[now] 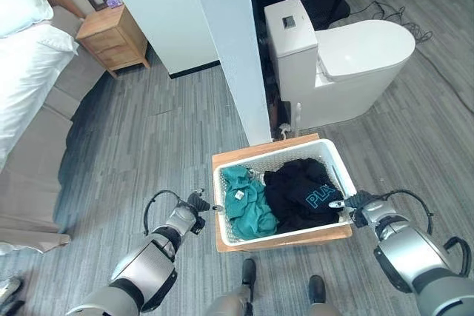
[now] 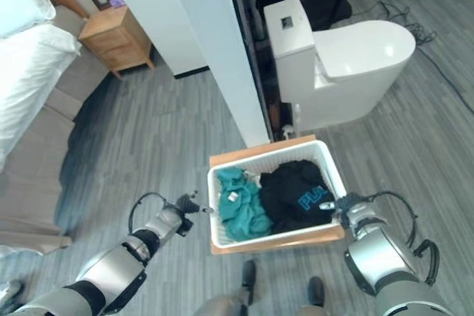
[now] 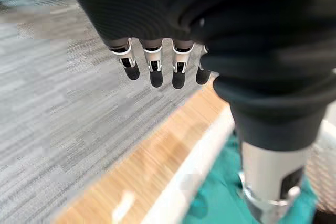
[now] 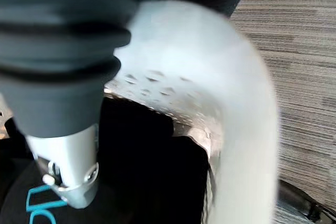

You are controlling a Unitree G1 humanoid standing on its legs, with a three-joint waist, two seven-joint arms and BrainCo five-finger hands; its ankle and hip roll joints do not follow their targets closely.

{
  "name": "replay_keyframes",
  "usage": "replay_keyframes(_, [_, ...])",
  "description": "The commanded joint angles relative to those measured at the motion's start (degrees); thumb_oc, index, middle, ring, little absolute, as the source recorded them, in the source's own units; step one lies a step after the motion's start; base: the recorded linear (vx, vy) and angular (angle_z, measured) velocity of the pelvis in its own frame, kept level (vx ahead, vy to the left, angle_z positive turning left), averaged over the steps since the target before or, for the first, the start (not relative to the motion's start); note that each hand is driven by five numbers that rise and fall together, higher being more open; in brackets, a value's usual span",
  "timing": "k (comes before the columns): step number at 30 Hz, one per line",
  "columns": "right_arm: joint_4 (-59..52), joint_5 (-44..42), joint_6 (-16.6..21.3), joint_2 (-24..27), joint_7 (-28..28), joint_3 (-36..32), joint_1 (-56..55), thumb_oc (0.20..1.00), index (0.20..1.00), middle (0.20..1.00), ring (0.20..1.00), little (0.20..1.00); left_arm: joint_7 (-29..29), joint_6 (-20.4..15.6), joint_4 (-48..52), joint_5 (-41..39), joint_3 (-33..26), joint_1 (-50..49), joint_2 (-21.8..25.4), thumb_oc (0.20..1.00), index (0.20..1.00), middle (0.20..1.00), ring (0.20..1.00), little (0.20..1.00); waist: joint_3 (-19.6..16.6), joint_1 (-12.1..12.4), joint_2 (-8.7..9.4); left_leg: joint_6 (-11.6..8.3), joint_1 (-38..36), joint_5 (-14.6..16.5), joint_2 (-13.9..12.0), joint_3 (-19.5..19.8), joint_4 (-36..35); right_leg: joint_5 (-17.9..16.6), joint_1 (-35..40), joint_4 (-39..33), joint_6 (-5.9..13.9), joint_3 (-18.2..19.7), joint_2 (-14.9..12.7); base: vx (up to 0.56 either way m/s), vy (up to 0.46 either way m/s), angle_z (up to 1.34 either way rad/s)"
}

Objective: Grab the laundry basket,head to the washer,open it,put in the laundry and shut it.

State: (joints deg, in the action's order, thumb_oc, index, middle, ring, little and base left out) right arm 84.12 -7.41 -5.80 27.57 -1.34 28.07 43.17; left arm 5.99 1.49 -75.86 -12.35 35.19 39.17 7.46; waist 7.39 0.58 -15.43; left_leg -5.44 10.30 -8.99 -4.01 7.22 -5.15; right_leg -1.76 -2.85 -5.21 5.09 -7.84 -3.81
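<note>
You're at step one: both hands flank the laundry basket (image 1: 285,194) at lower centre, left hand (image 1: 194,204) spread beside its rim, right hand (image 1: 360,206) at the rim, grip unclear; carrying and washer steps remain.

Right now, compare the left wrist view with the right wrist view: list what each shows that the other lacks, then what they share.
Left wrist view alone: the left hand with straight fingers above grey floor, the wooden board under the basket, and the teal garment.

Right wrist view alone: the black garment with teal lettering and the basket's perforated inner wall, close to the right hand.

Both: the white laundry basket rim and laundry inside it.
</note>
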Motion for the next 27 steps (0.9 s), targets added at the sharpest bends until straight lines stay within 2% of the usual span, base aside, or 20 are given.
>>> replay_keyframes(1, [-0.8,1.5,3.2,-0.1,1.5,1.7,5.5,1.0,1.0,1.0,1.0,1.0,1.0,-1.2,-6.0,2.5,0.3,9.6,-0.3,1.0,1.0,1.0,1.0,1.0,4.0,0.6,4.88,0.86,-3.4,3.6,1.3,1.6,0.2,-1.8,-2.2,0.2,3.66,0.0,-6.1,0.0,0.0,0.0])
replay_keyframes(10, [-9.4,4.2,4.2,-1.2,4.7,2.7,6.8,1.0,1.0,1.0,1.0,1.0,2.5,-1.0,-6.8,2.0,-1.2,8.2,1.0,1.0,1.0,1.0,1.0,1.0,5.4,-0.7,6.89,1.27,-3.3,4.2,0.8,0.0,0.2,-2.4,-3.6,0.2,3.78,1.5,-5.6,0.0,0.007,-0.06])
replay_keyframes(23, [-14.1,4.7,4.1,-1.7,5.8,2.3,5.9,1.0,1.0,1.0,1.0,1.0,4.2,-1.2,-6.9,0.3,-4.0,7.5,3.2,1.0,1.0,1.0,1.0,1.0,6.0,-0.1,10.51,1.48,-2.7,4.5,-0.1,0.2,0.2,-2.6,-4.4,0.2,3.6,1.6,-4.6,0.0,0.0,0.0])
replay_keyframes(27, [-15.6,4.5,3.8,-1.8,6.1,1.7,5.4,1.0,1.0,1.0,1.0,1.0,4.5,-1.2,-7.0,-0.3,-4.2,7.4,3.6,1.0,1.0,1.0,1.0,1.0,6.7,0.1,12.25,1.5,-1.7,4.4,-0.4,0.4,0.2,-2.8,-5.4,0.2,3.52,1.7,-4.1,0.0,0.0,0.0])
